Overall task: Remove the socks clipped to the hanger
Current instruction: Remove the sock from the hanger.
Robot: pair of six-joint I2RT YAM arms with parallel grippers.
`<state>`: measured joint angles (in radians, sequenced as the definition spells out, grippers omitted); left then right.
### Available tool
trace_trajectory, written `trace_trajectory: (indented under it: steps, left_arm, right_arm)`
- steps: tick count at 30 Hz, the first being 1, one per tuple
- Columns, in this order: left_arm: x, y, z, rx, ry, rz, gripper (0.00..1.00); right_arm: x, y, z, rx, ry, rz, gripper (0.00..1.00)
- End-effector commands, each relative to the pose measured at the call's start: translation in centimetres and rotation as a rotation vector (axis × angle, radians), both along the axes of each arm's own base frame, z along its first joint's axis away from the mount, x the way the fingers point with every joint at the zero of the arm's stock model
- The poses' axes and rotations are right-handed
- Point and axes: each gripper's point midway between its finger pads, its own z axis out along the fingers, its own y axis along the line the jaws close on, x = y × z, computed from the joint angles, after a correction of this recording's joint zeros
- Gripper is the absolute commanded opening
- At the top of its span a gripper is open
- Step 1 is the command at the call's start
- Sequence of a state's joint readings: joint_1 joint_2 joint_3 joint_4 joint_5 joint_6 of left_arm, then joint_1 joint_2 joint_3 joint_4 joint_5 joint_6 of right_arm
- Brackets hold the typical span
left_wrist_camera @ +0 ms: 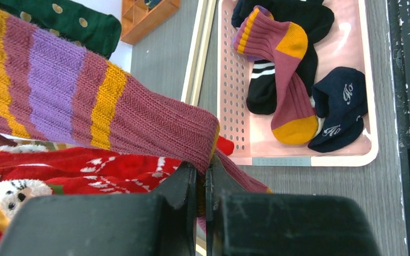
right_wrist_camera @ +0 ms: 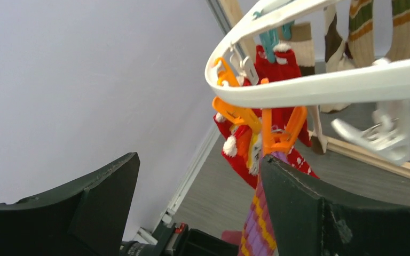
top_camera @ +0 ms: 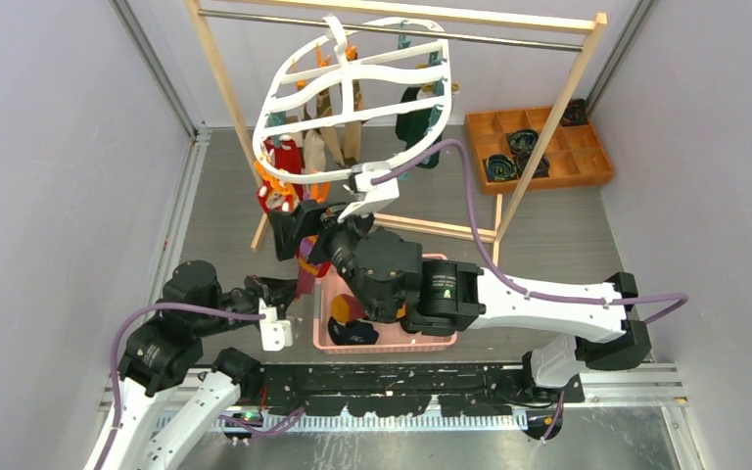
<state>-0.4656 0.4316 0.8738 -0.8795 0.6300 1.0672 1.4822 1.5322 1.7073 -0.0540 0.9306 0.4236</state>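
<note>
hanger hangs from the wooden rack, socks clipped beneath; right claw at its near rim.

blocked: hanger rim, orange clip above right end effector | free: toward wall

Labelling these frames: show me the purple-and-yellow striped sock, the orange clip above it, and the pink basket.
striped sock (left_wrist_camera: pixel 56 90), left wrist view, its purple band.
orange clip (right_wrist_camera: pixel 272 137), right wrist view, its lower body.
pink basket (left_wrist_camera: pixel 229 80), left wrist view, its perforated side wall.
</note>
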Motion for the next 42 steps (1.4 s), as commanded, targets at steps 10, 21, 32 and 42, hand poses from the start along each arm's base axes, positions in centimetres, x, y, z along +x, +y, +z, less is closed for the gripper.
trace_trajectory:
  steps: [10,21,32,42]
  left_arm:
    - [-0.2,-0.5,1.0,-0.027,-0.048,-0.033,0.00]
    - [-0.6,-0.7,1.3,-0.041,-0.041,-0.049,0.00]
    - [-0.8,-0.7,1.1,-0.045,-0.039,-0.058,0.00]
    - [-0.9,-0.7,1.0,-0.047,-0.042,-0.058,0.00]
  right_arm:
    - [0.7,-1.5,-3.7,0.010,0.108,0.005,0.88]
    - [1.9,-1.6,-2.2,-0.007,-0.004,-0.042,0.85]
    - [3.4,1.8,-0.9,0.046,-0.047,-0.018,0.82]
    - [4.5,1.9,0.2,0.088,-0.094,-0.096,0.70]
